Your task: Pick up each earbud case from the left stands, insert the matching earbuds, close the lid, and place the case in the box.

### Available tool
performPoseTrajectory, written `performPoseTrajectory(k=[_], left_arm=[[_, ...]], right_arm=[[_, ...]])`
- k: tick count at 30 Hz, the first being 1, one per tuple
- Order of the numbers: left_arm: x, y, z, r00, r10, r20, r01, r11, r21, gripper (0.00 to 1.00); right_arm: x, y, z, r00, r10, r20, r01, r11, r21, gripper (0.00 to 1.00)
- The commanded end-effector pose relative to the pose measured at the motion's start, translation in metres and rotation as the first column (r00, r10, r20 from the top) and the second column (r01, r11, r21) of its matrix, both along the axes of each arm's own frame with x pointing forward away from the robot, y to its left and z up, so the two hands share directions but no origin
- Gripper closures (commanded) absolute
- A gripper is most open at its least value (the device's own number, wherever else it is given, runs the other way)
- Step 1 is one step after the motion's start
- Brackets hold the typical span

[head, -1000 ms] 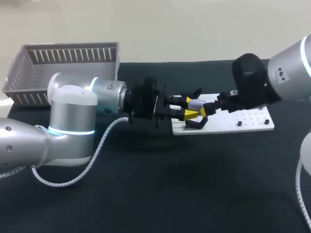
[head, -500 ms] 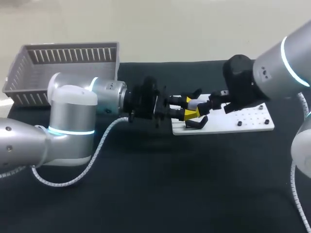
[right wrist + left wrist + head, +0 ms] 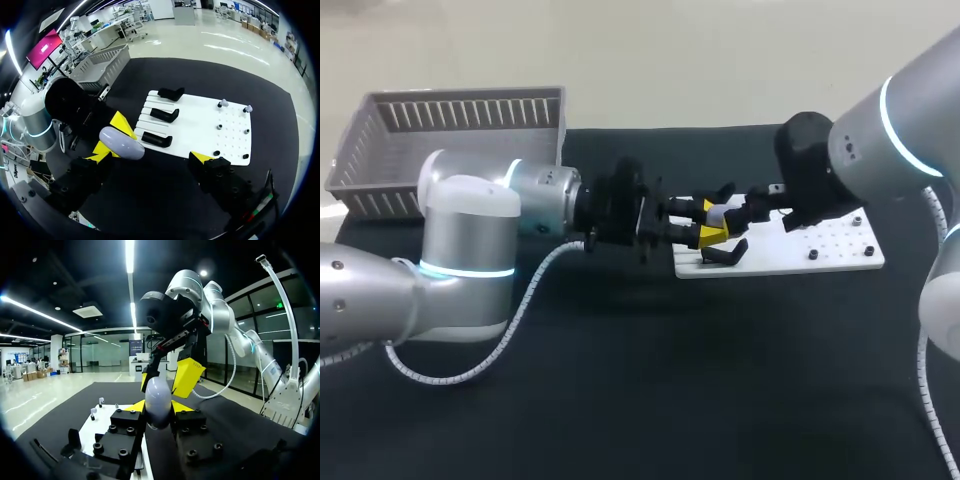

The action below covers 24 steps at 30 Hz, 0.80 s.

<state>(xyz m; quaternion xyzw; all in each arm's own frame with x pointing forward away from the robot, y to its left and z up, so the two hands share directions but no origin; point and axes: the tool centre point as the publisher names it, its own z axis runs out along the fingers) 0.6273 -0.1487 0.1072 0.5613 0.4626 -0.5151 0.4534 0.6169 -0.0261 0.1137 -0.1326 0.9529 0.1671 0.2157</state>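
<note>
Two yellow tips of the left pincer (image 3: 156, 409) pinch the small pale egg-shaped earbud case (image 3: 158, 399), by the left end of the white flat board with black stands (image 3: 825, 252). The right pincer (image 3: 167, 375) is spread wide, with the case between its fingers.

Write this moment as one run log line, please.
left gripper: shut on earbud case | right gripper: open, close to earbud case | box: earbud case not yet inside
</note>
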Motion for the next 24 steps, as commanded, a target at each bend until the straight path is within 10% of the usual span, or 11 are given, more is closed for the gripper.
performPoseTrajectory(k=[1, 24], left_arm=[[0.0, 0.0, -0.001, 1.0, 0.002, 0.002, -0.002, 1.0, -0.003, 1.0], [0.0, 0.0, -0.001, 1.0, 0.002, 0.002, -0.002, 1.0, -0.003, 1.0]], right_arm=[[0.0, 0.002, -0.004, 0.998, -0.048, 0.032, 0.049, 0.997, -0.056, 0.0], [0.005, -0.001, 0.02, 0.992, -0.078, 0.1, 0.08, 0.996, -0.024, 0.0]])
